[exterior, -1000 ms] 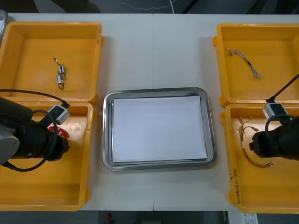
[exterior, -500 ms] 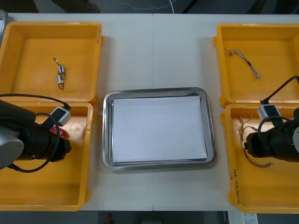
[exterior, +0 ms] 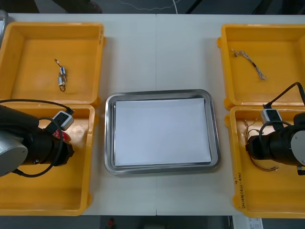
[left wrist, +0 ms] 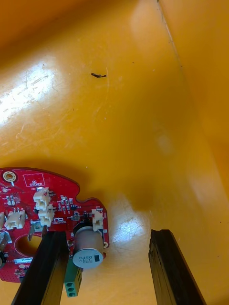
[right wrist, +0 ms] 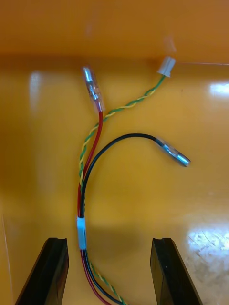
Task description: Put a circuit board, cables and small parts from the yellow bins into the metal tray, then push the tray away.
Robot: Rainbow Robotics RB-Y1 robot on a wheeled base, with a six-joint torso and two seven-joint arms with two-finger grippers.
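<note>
Circuit board (left wrist: 52, 209), round and red, lies flat on the floor of the near-left yellow bin (exterior: 47, 191), in the part of that bin closest to the tray. The left gripper (left wrist: 107, 236) hangs low over it with its two black fingers spread wide and nothing held between them. One finger overlaps the rim of the board, and a grey cylinder standing on the board sits just inside that finger. The other finger is over bare bin floor. Whether the finger touches the board cannot be told.

The right gripper (right wrist: 109, 240) is down in the near-right yellow bin (exterior: 267, 191), also spread wide and gripping nothing. A cable bundle (right wrist: 82, 232) runs between its fingers, nearer to one of them. The bundle is a red wire, a black wire and a twisted green-and-yellow pair, bound by a white band. Beyond the fingertips the wires fan apart across the bin floor, each ending in a small connector.

The metal tray (exterior: 108, 143) sits on the light table (exterior: 157, 57) between the bins, white inside. The far-left yellow bin (exterior: 28, 47) holds a small metal part (exterior: 62, 77). The far-right yellow bin (exterior: 276, 43) holds a thin twisted cable (exterior: 249, 61).
</note>
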